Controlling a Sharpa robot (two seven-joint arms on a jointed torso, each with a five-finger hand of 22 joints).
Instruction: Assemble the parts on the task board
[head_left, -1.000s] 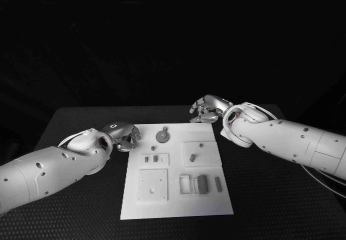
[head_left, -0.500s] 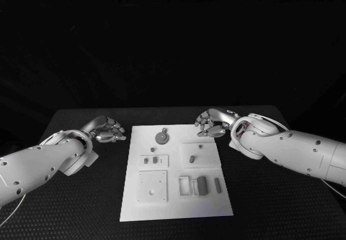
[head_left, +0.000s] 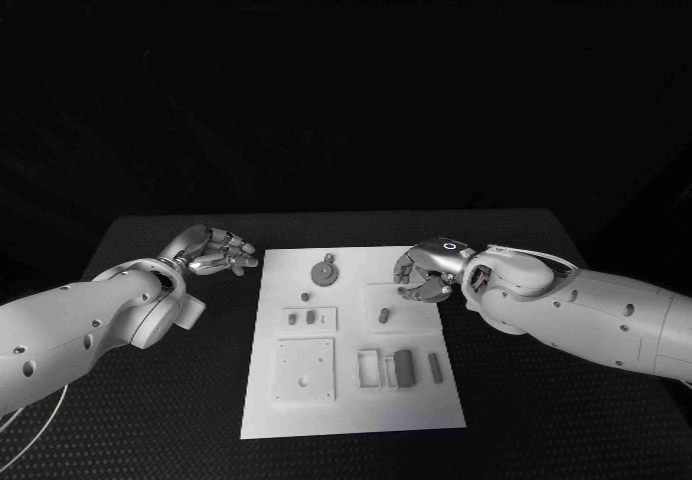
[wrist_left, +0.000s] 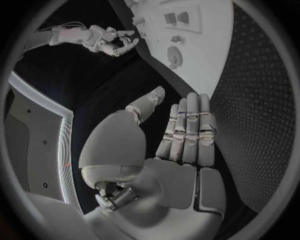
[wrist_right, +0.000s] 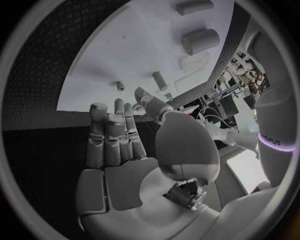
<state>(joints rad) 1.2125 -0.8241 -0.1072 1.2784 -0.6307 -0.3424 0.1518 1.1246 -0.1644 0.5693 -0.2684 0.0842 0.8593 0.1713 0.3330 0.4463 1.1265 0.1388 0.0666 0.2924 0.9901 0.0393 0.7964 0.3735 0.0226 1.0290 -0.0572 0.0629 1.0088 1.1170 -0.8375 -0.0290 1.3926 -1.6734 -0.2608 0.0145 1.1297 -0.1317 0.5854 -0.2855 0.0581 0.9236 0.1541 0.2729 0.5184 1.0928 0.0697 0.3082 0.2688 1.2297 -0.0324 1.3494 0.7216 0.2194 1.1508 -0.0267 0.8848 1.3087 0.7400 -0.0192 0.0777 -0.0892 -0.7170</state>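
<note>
Head view: right hand (head_left: 427, 271) over task board (head_left: 355, 400).

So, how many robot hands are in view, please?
2: the left hand over the table left of the task board, the right hand at its right edge.

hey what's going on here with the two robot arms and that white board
Nothing is being handled right now. The left hand hovers open over the black table beside the task board's far left corner. The right hand hangs over the board's far right edge, empty, fingers apart. The small parts lie untouched on the board: a round piece near the far edge and a dark block among a few pegs toward the near end.
</note>
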